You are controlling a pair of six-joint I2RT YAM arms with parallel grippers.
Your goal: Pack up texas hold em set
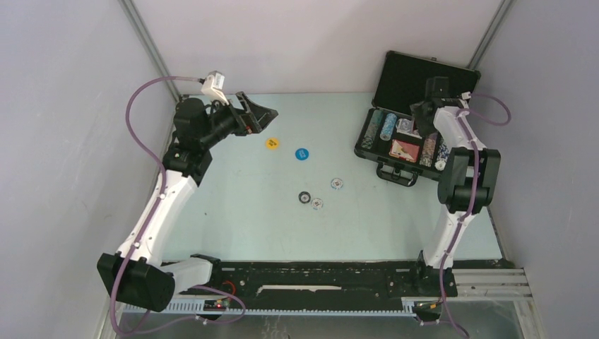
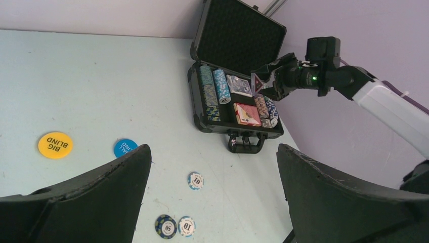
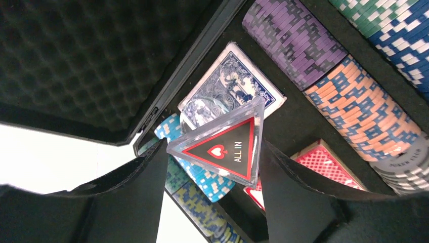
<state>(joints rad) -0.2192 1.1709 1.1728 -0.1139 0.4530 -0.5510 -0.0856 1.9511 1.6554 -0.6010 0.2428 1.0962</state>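
Looking down from the top camera, the black silver-trimmed briefcase (image 1: 395, 74) lies open at the far right of the pale table (image 1: 233, 226), lid propped up. The right gripper (image 1: 422, 111) hangs over its tray; what it carries is too small to make out here. The left gripper (image 1: 258, 115) sits far left. A yellow disc (image 1: 273, 143), a blue disc (image 1: 301, 153) and three loose chips (image 1: 317, 203) lie flat mid-table.

From the left wrist, the left gripper (image 2: 213, 152) has matte black fingers (image 2: 101, 197) spread wide with nothing between them. One finger cuts off the blue disc's (image 2: 125, 148) edge; the yellow disc (image 2: 55, 145) reads BIG BLIND.

From the right wrist, the right gripper (image 3: 212, 148) pinches a triangular token (image 3: 225, 144) by its sides: clear acrylic, black face, red border, marked ALL IN. Beneath it lie a blue-backed deck (image 3: 238, 83), a half-hidden red-backed deck (image 3: 329, 164), striped chip rows (image 3: 364, 111) and the lid's egg-crate foam (image 3: 91, 55).
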